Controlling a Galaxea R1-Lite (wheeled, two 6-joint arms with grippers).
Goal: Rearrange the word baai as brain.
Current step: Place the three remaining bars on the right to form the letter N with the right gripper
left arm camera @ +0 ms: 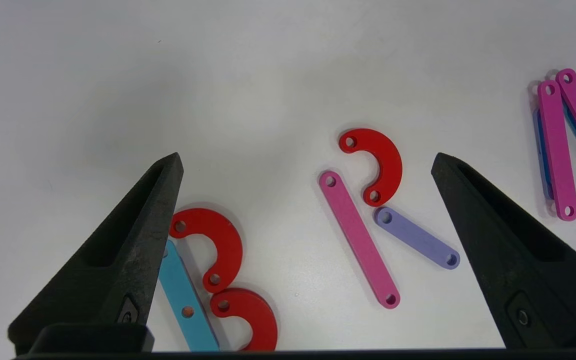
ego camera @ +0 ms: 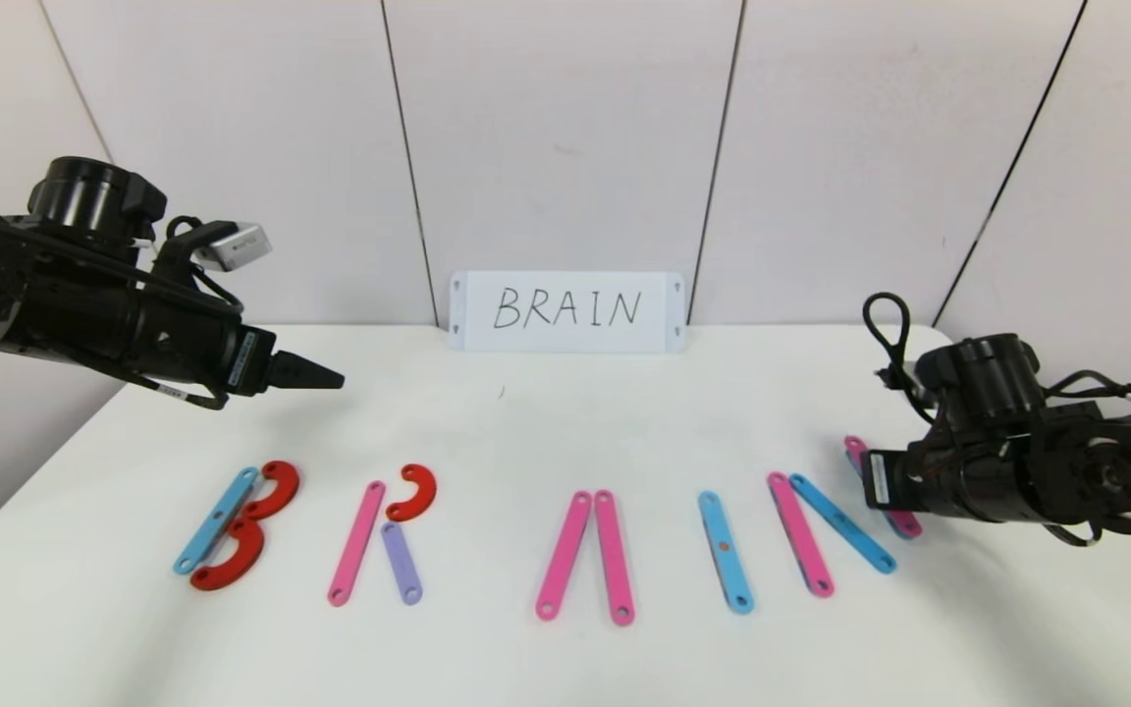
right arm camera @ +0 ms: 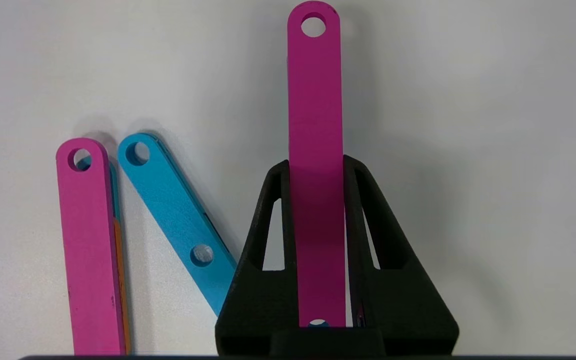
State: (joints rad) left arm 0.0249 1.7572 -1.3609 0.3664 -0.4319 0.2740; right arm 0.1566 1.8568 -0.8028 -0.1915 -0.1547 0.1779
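Note:
The word lies as a row of letters on the white table (ego camera: 565,422). At the left are a light-blue strip (ego camera: 217,518) with two red curves (left arm camera: 218,245), then a pink strip (left arm camera: 359,239), a red curve (left arm camera: 380,162) and a purple strip (left arm camera: 416,237). Two pink strips (ego camera: 587,556) lean together in the middle, and a single light-blue strip (ego camera: 726,552) follows. At the right lie a pink strip (right arm camera: 90,250) and a blue strip (right arm camera: 178,225). My right gripper (right arm camera: 316,165) is shut on another pink strip (right arm camera: 314,90), low beside them. My left gripper (left arm camera: 305,160) hangs open above the two left letters.
A white card (ego camera: 566,310) with handwritten BRAIN leans against the back wall. The table's front edge is out of view below the letters. Its right edge is near the right arm.

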